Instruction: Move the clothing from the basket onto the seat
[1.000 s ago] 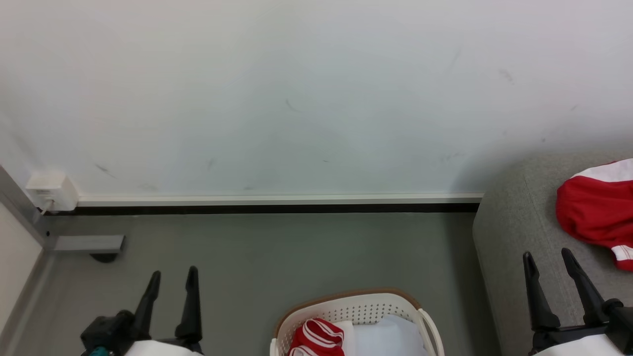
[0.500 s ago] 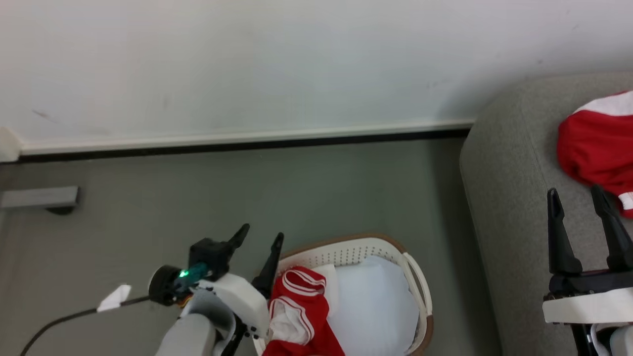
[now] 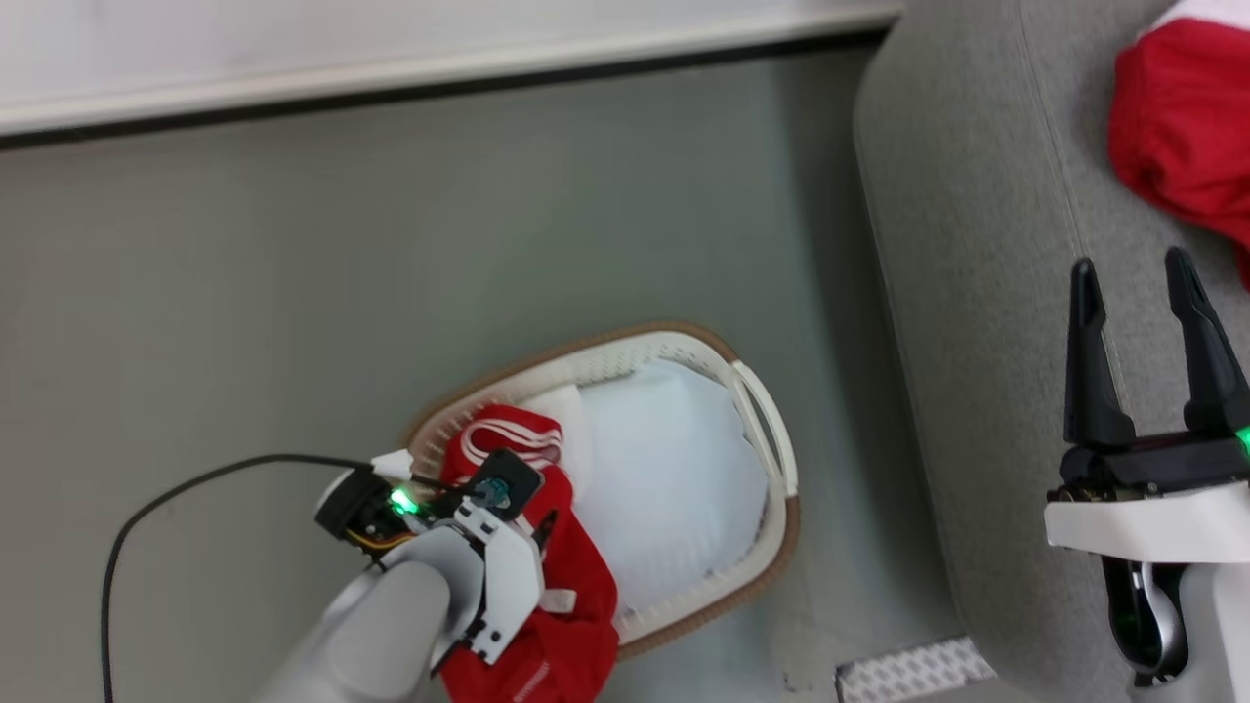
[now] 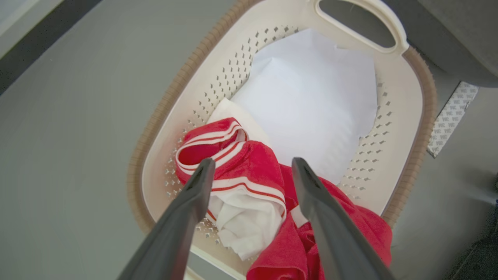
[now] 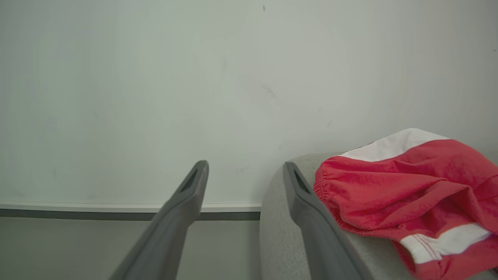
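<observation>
Because the clothing [image 3: 576, 586] lies in the basket [image 3: 771, 430], the left end effector [image 4: 253, 162] hangs over it spread wide, while the right end effector [image 3: 1129, 262], also spread, waits over the seat [image 3: 977, 244].

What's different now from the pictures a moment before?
The left arm reached across over the basket; its jaws now hang open over the red clothing, gripping nothing. The camera tipped down too. The right arm's open jaws moved a little lower and sideways; the basket and the red garment on the seat stayed put.
</observation>
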